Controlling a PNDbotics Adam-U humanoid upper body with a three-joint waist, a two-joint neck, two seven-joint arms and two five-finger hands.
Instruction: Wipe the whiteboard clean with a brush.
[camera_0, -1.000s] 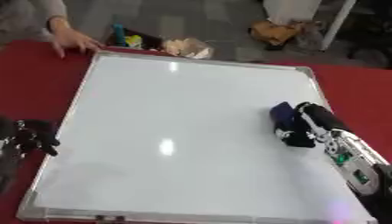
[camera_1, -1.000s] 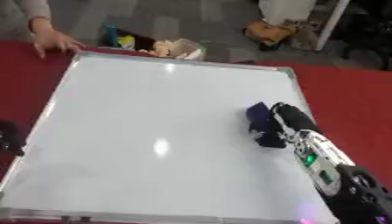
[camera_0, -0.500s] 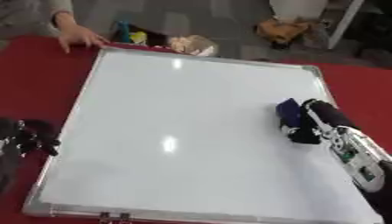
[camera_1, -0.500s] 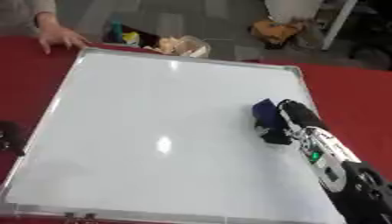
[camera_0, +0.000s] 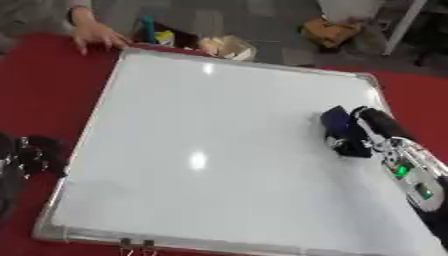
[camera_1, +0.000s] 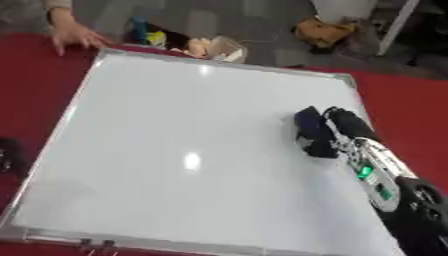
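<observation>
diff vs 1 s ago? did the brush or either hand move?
Little changed. The right hand keeps the dark blue brush pressed on the white, silver-framed whiteboard near its right edge, with at most a slight shift toward the far side; the whole picture shifted, so the camera likely moved. The left hand stays at the board's left edge, and a person's hand stays at the far-left corner.

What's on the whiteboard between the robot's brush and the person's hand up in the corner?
Nothing: in the left eye view only bare white board lies between the dark brush in the right hand and the person's hand.
</observation>
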